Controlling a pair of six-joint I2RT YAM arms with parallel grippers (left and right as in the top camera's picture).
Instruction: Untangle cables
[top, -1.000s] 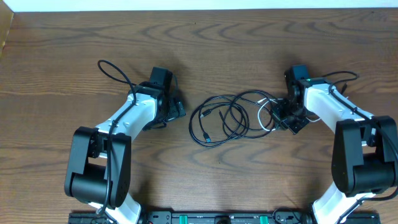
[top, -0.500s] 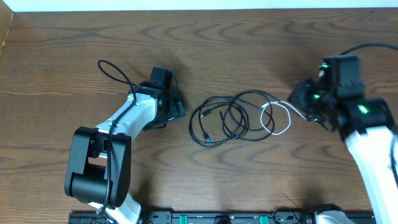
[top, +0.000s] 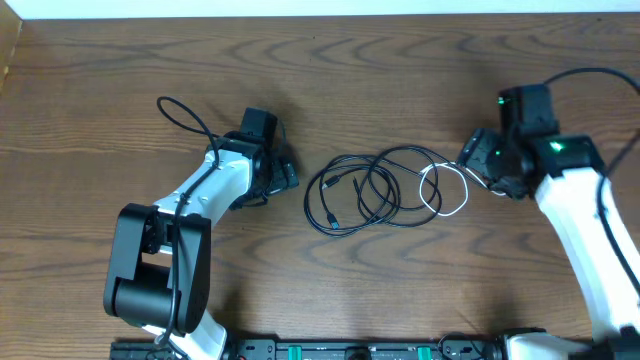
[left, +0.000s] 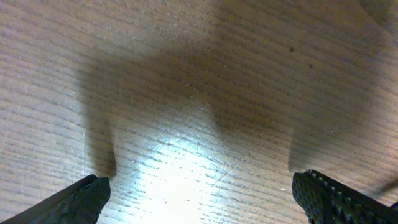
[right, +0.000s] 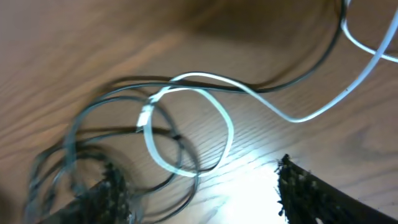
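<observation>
Jaws wide on both: left gripper (left: 199, 186) over bare table (top: 400, 80), right gripper (right: 196, 174) at right edge of cables (right: 199, 75).

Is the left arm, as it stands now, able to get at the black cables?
Probably yes. The left hand is open and near the black cables, with only bare table between them.

The left arm is folded low at the elbow, left hand (top: 283, 172) pointing toward centre with fingers (left: 74, 202) spread wide; the right arm stretches forward, right hand (top: 478, 160) turned inward, fingers parted.
</observation>
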